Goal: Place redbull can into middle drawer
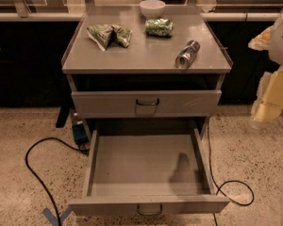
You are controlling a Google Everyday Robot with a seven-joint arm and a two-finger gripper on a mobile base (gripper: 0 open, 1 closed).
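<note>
The wide grey metal middle drawer (132, 166) stands pulled open, down and to the left of the end effector (270, 100) — plain grey floor showing, a shadow across it. The end effector hangs at the right edge of view, off the side of the tabletop (141, 58); open or closed, I cannot tell. The slim silver-and-blue redbull can (187, 53) lies on its side on the tabletop, left of the end effector and well apart — farther left sit a green patterned can (159, 27) and a round white bowl (152, 7), contents unseen.
</note>
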